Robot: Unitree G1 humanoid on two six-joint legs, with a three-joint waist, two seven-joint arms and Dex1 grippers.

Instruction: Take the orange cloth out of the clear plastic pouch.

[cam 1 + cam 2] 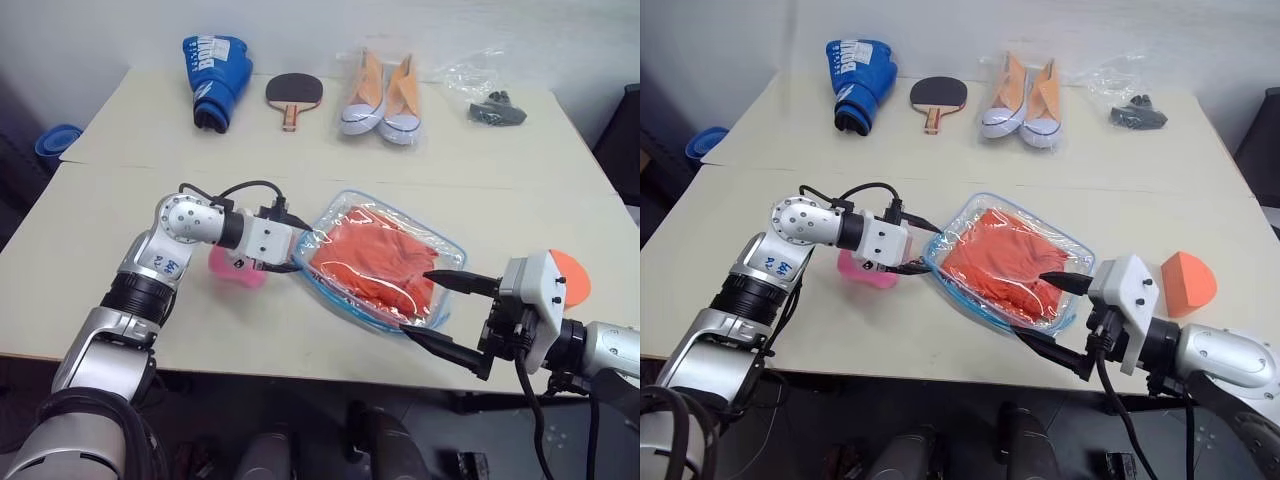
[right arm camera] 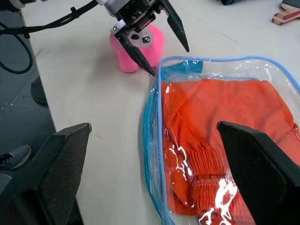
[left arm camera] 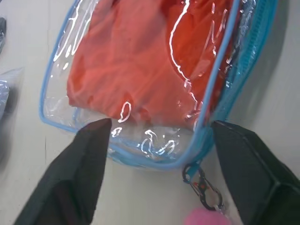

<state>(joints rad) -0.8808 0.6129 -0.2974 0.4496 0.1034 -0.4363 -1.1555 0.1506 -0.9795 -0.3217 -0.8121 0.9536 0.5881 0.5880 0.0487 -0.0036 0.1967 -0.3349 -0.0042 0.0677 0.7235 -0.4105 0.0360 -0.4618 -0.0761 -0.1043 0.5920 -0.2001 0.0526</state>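
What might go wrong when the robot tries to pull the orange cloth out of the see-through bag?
The clear plastic pouch lies loose on the table near its front edge, so it might slide off. The left claw and right claw are both open at opposite ends; nothing pins it yet. The orange cloth fills the pouch, so it may snag and drag the whole pouch along.

Left arm reaches from the lower left toward the frame's centre, its left gripper (image 1: 296, 250) with fingers spread apart. Right arm enters from the lower right, right gripper (image 1: 428, 308) pointing left, black fingers spread wide.
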